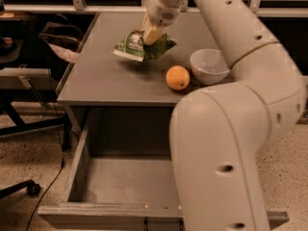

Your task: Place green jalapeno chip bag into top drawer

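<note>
The green jalapeno chip bag (138, 45) is crinkled, with a white end at its left, and hangs just above the grey table top (106, 76). My gripper (150, 35) is shut on the bag's upper middle and holds it up. The top drawer (120, 182) stands pulled open below the table, its grey inside bare, its front panel at the frame's bottom edge. My arm covers the drawer's right part.
An orange (177, 77) lies on the table to the bag's right, next to a white bowl (209, 66). Office chair parts (19, 81) and a cable stand on the speckled floor at the left. A railing runs behind the table.
</note>
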Robot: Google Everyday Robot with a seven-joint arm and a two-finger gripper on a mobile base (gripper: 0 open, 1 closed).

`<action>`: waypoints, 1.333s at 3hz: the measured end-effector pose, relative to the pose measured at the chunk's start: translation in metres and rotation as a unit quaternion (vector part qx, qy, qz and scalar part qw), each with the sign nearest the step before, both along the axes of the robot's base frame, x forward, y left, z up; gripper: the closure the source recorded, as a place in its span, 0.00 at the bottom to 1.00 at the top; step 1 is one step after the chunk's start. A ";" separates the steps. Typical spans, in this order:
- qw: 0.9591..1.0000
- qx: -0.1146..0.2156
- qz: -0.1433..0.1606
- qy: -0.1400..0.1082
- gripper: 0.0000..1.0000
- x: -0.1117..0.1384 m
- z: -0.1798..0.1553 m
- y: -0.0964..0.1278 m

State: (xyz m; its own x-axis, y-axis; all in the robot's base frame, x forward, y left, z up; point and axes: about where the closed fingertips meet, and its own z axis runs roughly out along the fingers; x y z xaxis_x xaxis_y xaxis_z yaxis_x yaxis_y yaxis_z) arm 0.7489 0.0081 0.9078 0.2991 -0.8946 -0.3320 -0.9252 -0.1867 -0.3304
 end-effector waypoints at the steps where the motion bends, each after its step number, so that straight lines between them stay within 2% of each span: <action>1: 0.997 0.016 0.062 -0.044 1.00 -0.022 0.033 -0.002; 2: 0.989 0.019 0.125 -0.077 1.00 -0.048 0.047 -0.006; 4: 0.966 0.038 0.230 -0.111 1.00 -0.117 0.038 -0.027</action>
State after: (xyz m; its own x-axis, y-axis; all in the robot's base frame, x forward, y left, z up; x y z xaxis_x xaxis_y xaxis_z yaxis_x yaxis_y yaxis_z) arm 0.6318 -0.0193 0.9460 0.7303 -0.6258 -0.2739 -0.6551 -0.5280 -0.5404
